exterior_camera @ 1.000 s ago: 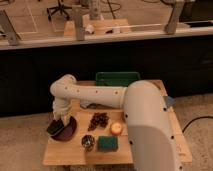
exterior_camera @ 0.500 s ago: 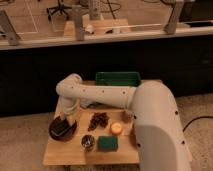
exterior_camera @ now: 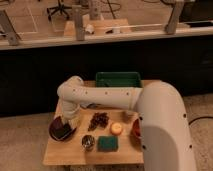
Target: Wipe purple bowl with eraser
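Gripper hangs over shallow round purple bowl on wooden table.

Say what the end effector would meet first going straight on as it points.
Most likely the purple bowl: the end effector points down over its right edge. The dark eraser seems to lie in the bowl, so it might touch that first; depth is unclear.

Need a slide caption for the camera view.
Robot arm stretched over the wooden table, gripper at the purple bowl.
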Controlling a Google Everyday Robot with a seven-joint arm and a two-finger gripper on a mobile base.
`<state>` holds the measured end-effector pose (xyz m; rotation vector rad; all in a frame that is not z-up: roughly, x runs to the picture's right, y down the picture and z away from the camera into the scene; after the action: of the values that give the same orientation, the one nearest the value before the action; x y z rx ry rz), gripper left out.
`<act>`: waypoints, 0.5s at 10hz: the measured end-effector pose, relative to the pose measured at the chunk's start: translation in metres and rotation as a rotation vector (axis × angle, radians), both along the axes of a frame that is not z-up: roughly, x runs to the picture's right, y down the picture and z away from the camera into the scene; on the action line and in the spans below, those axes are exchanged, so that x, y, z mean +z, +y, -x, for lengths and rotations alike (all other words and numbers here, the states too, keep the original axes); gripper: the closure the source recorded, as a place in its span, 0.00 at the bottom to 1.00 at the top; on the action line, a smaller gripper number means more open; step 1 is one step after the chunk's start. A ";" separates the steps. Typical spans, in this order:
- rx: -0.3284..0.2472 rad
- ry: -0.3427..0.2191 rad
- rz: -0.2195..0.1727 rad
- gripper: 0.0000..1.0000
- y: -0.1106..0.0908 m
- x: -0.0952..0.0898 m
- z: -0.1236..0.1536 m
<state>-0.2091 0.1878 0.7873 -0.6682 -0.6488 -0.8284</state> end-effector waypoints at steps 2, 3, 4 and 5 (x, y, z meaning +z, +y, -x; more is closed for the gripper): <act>-0.019 -0.018 0.007 0.85 0.005 -0.009 0.004; -0.030 -0.032 0.009 0.85 0.007 -0.013 0.008; -0.038 -0.044 0.011 0.85 0.008 -0.014 0.012; -0.051 -0.063 0.017 0.85 0.011 -0.016 0.021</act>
<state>-0.2297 0.1984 0.7713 -0.6778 -0.6991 -0.8947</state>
